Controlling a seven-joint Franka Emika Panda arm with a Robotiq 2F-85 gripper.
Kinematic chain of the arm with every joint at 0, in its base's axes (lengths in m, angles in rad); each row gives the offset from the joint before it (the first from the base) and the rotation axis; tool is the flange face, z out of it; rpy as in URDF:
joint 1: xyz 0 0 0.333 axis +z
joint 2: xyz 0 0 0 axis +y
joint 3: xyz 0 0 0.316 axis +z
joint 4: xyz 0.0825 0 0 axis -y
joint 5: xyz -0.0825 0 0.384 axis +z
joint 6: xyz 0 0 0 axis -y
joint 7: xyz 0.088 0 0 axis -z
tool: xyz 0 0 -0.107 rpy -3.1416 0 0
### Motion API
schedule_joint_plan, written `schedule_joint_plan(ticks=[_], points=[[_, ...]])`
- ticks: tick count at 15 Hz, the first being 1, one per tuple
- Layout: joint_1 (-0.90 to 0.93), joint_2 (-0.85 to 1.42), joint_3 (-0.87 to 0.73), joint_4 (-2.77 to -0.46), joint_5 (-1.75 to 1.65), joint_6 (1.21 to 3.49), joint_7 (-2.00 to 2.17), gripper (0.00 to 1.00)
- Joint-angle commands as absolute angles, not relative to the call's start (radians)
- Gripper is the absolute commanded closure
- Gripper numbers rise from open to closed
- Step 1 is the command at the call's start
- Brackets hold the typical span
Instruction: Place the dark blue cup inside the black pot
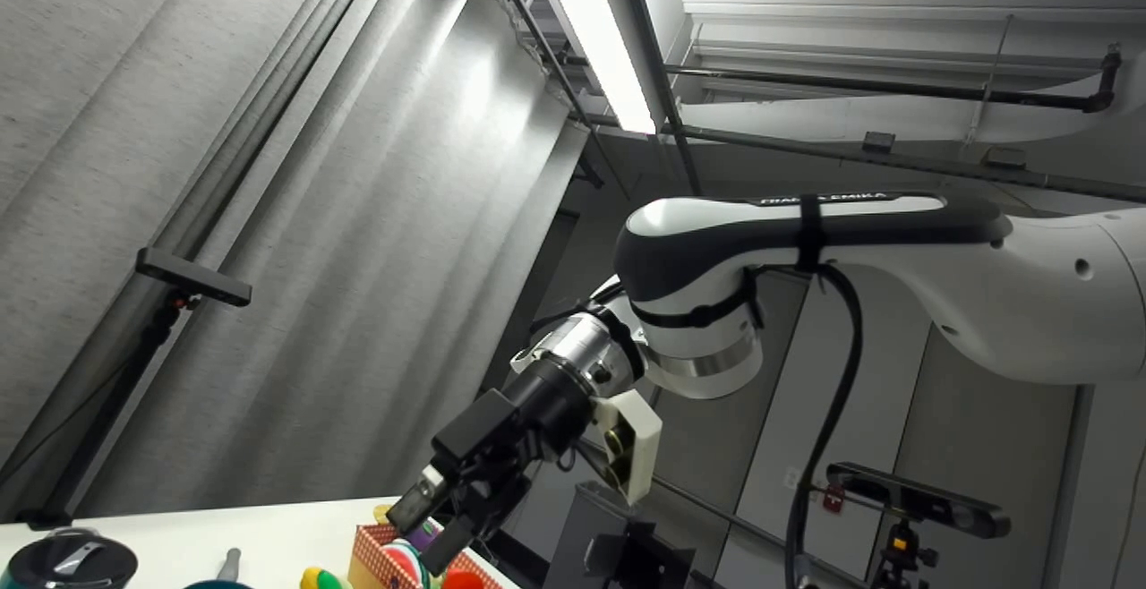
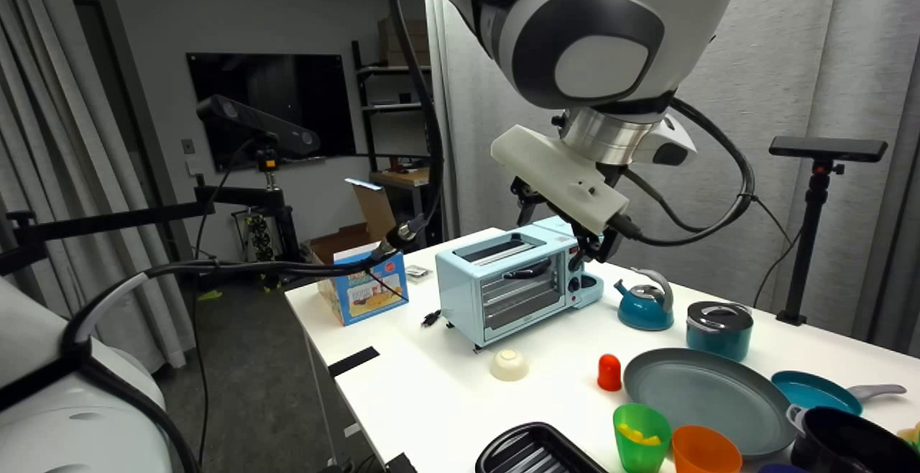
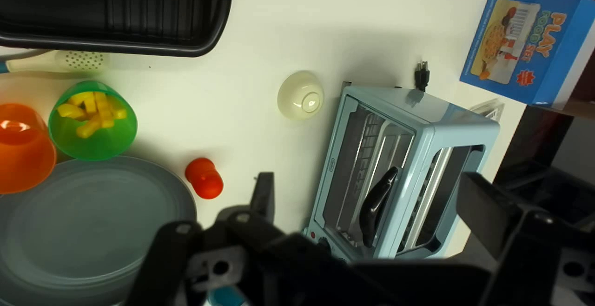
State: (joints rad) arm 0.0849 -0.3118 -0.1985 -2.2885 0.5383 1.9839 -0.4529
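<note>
The black pot (image 2: 855, 441) with a light grey handle stands at the lower right of an exterior view, partly cut off by the frame. Only a sliver of the dark blue cup (image 2: 782, 469) shows at the bottom edge there, beside the pot and the orange cup. Neither shows in the wrist view. My gripper (image 3: 366, 189) is open and empty, with its fingers wide apart. It hangs above the light blue toaster oven (image 3: 386, 166), far from the cup and pot. The gripper also shows in an exterior view (image 1: 421, 535).
A grey plate (image 2: 708, 397), orange cup (image 2: 704, 451), green cup (image 2: 641, 433), red piece (image 2: 609, 373) and cream bowl (image 2: 509, 365) stand on the table. A black tray (image 2: 535, 451) lies in front. A kettle (image 2: 645, 308), teal pot (image 2: 719, 333) and pan (image 2: 816, 391) stand behind.
</note>
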Motion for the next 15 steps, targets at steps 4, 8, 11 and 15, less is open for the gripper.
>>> schedule_joint_plan(ticks=[4,8,11,15], points=[[0.024,-0.294,-0.173,-2.277,0.457,2.028,-0.439,0.00],[-0.015,-0.275,-0.184,-2.260,0.381,2.084,-0.424,0.00],[-0.052,-0.252,-0.194,-2.253,0.329,2.155,-0.402,0.00],[-0.096,-0.195,-0.208,-2.234,0.273,2.237,-0.364,0.00]])
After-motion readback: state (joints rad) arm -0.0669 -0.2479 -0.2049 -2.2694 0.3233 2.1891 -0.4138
